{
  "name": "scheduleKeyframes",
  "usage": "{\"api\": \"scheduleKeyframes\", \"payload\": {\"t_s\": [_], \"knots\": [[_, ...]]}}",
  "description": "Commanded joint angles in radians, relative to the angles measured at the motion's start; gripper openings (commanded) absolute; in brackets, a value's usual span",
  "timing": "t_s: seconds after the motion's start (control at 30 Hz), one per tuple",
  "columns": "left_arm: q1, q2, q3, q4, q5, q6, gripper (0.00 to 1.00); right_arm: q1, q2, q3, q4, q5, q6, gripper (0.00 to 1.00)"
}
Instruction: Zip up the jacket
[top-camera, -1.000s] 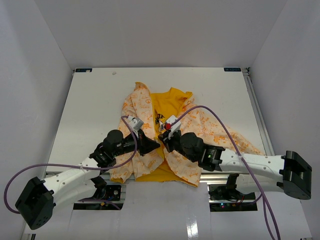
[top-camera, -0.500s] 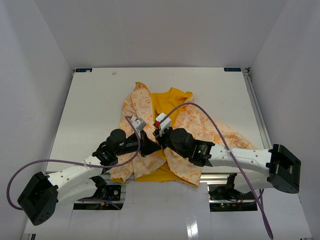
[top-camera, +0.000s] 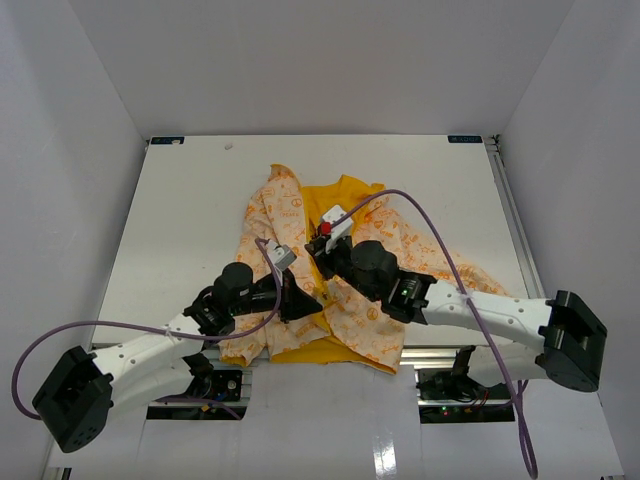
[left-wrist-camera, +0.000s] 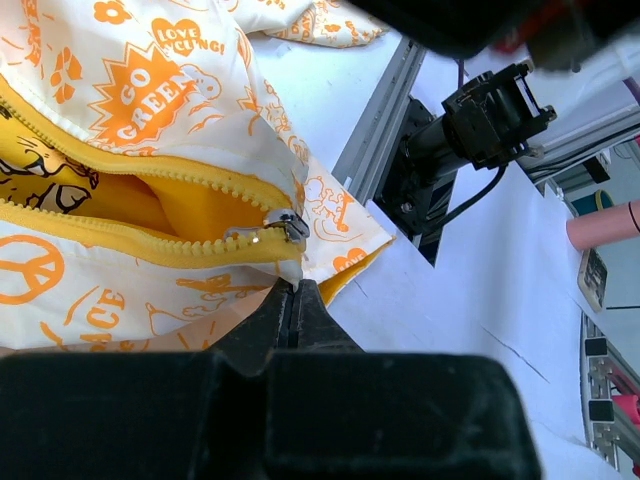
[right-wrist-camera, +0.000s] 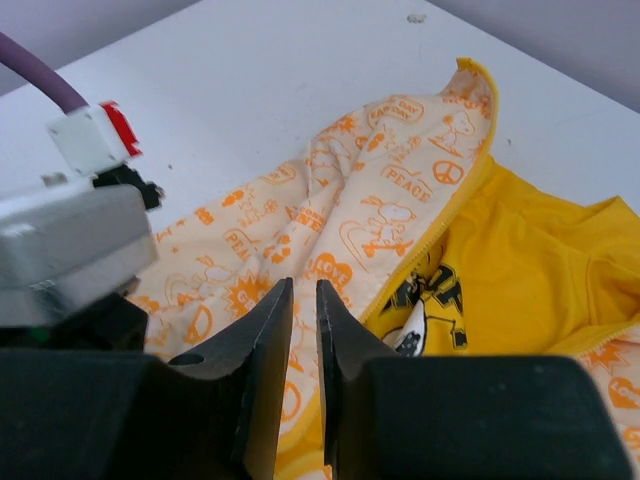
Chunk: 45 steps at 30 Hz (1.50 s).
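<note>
The jacket, cream with orange print and yellow lining, lies open in the middle of the table. My left gripper is shut on the jacket's bottom hem, just below the zipper slider, which sits at the bottom end of the yellow teeth. The two front edges gape apart above the slider. My right gripper hovers over the jacket's left front panel. Its jaws stand a narrow gap apart and hold nothing.
The jacket's sleeve stretches toward the right arm. The aluminium rail and a black clamp run along the near table edge beside the hem. Purple cables loop over both arms. White walls enclose the table.
My right gripper has drawn away from the left gripper's tip and moved farther up over the jacket. My left gripper has shifted slightly nearer, still holding the hem.
</note>
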Motion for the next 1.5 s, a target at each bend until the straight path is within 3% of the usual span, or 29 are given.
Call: {"api": "scheduleKeyframes", "payload": {"t_s": [0.0, 0.13, 0.23, 0.33, 0.5, 0.83, 1.47], "knots": [[-0.001, -0.052, -0.021, 0.024, 0.029, 0.028, 0.00, -0.133, -0.147, -0.001, -0.158, -0.282, -0.003, 0.43], [-0.001, -0.044, -0.034, 0.063, 0.082, 0.037, 0.00, -0.269, -0.219, 0.023, -0.278, -0.724, -0.087, 0.63], [0.001, -0.017, -0.030, 0.078, 0.108, 0.048, 0.00, -0.283, -0.186, 0.086, -0.400, -0.888, -0.198, 0.78], [-0.001, 0.003, -0.028, 0.097, 0.146, 0.050, 0.00, -0.285, -0.086, 0.158, -0.519, -1.050, -0.328, 0.81], [-0.001, 0.001, -0.050, 0.126, 0.162, 0.054, 0.00, -0.286, 0.072, 0.324, -0.751, -1.155, -0.439, 0.77], [-0.001, -0.010, -0.062, 0.107, 0.140, 0.062, 0.00, -0.287, 0.228, 0.471, -1.010, -1.152, -0.503, 0.71], [-0.001, -0.027, -0.071, 0.097, 0.122, 0.062, 0.00, -0.252, 0.262, 0.476, -1.095, -1.072, -0.429, 0.65]]}}
